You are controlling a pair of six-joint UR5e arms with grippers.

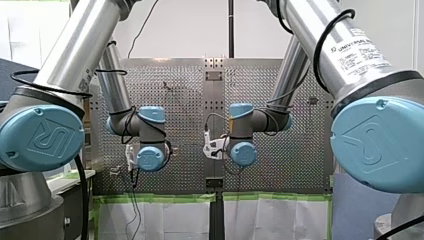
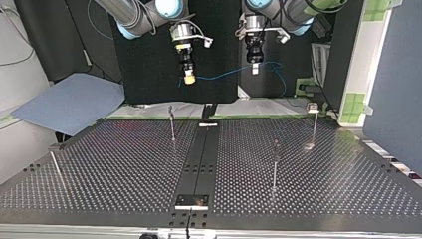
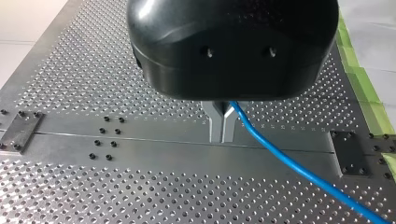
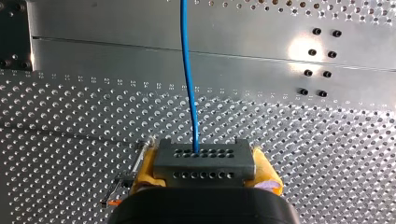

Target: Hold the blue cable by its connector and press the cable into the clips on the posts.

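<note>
Writing: a white label (image 1: 361, 49) on my right arm has a heading that begins "UNIVERS"; I cannot read the finer print below it. The blue caps (image 1: 46, 137) on the arm joints carry an embossed "UR" mark.

Grip, my right pincer (image 4: 205, 171): the yellow pads are pressed onto both sides of the grey connector (image 4: 204, 157), a block with two rows of small holes. The blue cable (image 4: 189, 79) leaves the upper row and runs straight ahead over the desk (image 2: 124, 169).

Grip, my left pincer (image 3: 222, 125): the metal fingers are pressed together with their tips touching. They pinch the cable near their roots, and from there it slants down and away to one side.

Cable, top view: it hangs in the air between the two pincers, above the desk's far edge. A loop lies past the left pincer at the view's right.

Posts (image 2: 275, 164), top view: I count four thin ones on the desk.
- One stands far and left of the centre strip.
- One stands at the far right.
- One stands nearer, right of centre.
- One stands at the near left.

The cable is well apart from all four.
</note>
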